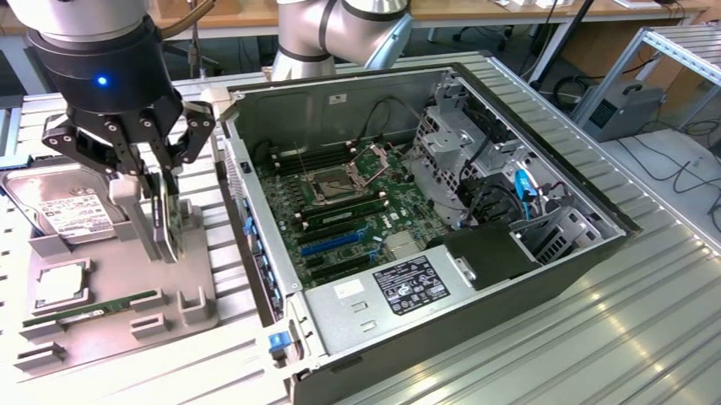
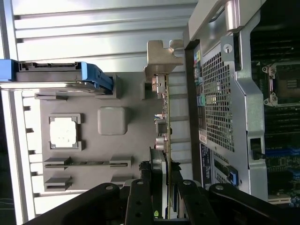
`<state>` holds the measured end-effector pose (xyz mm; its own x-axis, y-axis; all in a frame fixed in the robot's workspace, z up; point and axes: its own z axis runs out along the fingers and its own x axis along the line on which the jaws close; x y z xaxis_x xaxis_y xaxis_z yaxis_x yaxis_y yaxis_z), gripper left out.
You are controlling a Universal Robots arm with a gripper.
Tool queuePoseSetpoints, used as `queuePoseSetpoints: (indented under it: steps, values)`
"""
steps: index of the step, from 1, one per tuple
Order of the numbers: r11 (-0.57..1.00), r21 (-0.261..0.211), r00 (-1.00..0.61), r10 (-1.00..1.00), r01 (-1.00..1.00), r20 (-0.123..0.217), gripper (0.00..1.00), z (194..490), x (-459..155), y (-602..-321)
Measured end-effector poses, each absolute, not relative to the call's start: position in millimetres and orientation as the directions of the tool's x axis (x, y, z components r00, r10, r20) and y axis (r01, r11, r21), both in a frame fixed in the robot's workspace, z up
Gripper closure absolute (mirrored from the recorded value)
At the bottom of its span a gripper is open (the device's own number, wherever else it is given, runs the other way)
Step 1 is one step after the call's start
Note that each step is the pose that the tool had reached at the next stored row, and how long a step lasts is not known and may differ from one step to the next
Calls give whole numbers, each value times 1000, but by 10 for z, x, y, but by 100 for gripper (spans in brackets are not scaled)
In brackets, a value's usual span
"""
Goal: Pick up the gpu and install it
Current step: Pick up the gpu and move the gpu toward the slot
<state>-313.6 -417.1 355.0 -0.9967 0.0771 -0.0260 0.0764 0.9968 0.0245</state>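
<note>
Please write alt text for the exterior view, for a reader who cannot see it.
A robot arm's gripper is at the top of a gpu that stands on edge in a grey parts tray, at the exterior view's left. The tray also holds a hard drive, a processor and a memory stick. Beside it lies an open computer case, motherboard exposed.
</note>
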Motion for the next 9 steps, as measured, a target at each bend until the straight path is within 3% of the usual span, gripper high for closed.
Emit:
queuePoseSetpoints:
  steps: [9]
  values:
    - [997, 25, -997, 77, 76, -26, 73, 3600, -3136, -4171]
